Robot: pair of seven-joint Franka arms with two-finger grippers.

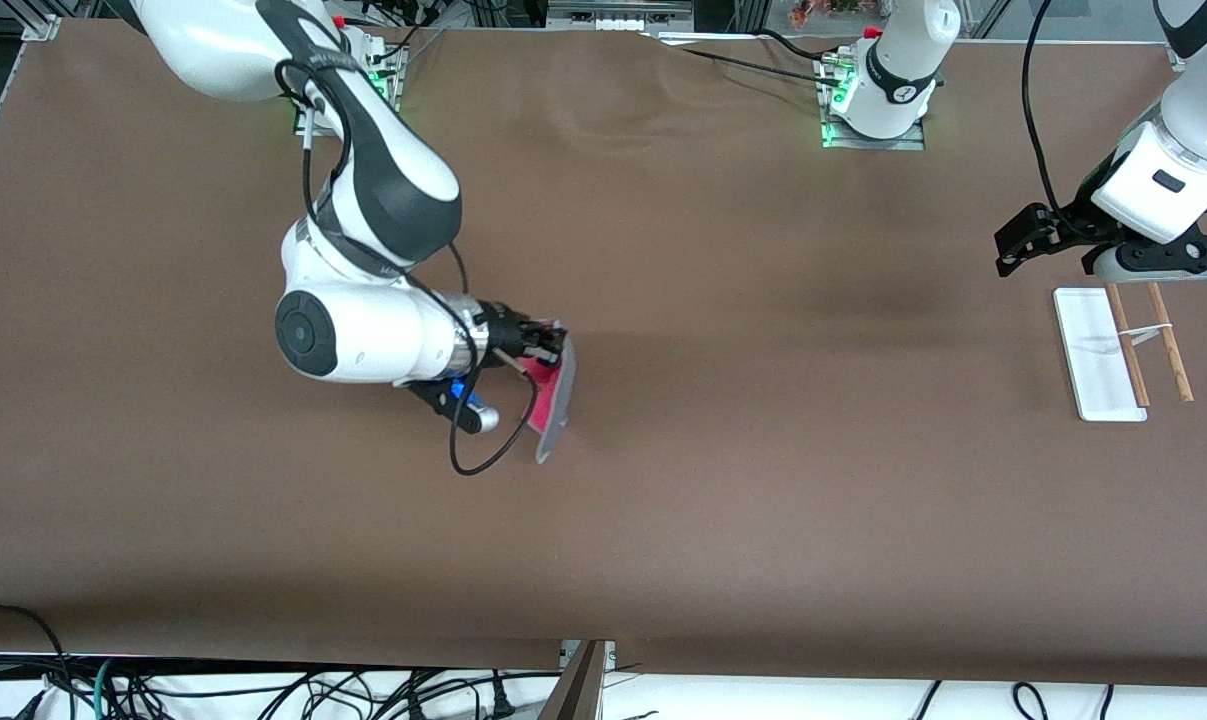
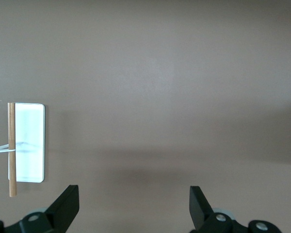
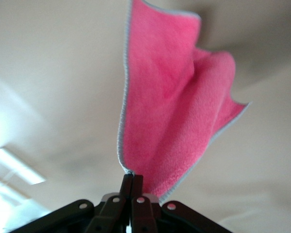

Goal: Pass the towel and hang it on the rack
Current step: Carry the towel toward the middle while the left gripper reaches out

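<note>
The right claw (image 1: 553, 345) is pressed together on one corner of the towel (image 1: 553, 395), holding the cloth up over the brown table (image 1: 663, 500) well toward the right arm's end, a long way from the rack (image 1: 1113, 355). In the front view the towel hangs from the claw as a narrow fold, red-pink inside and grey outside with a paler trim. The right wrist view shows the pink face (image 3: 174, 107) spreading away from the closed fingertips (image 3: 132, 184), the cloth pinched right at its edge.

Between the towel and the rack the table is bare brown cloth, and nothing links the two arms.

At the left arm's end, the left claw (image 1: 1013, 250) hangs spread wide and empty high above the rack, a little toward the arms' bases from it. Its wrist view looks down past both dark fingers (image 2: 63, 206) to the rack's white base (image 2: 29, 143) and one wooden rod (image 2: 11, 148). The rack stands with its flat white base on the table, two thin wooden rods and a small white crosspiece (image 1: 1148, 335) between them; no cloth is on it.

By the look of things, the pick-up is done and the rest is ahead: the towel appears to be on its way to a handover that has not begun. The left arm waits by the rack. Still to come are the meeting of the claws, the passing of the cloth, and the draping over the rods.
</note>
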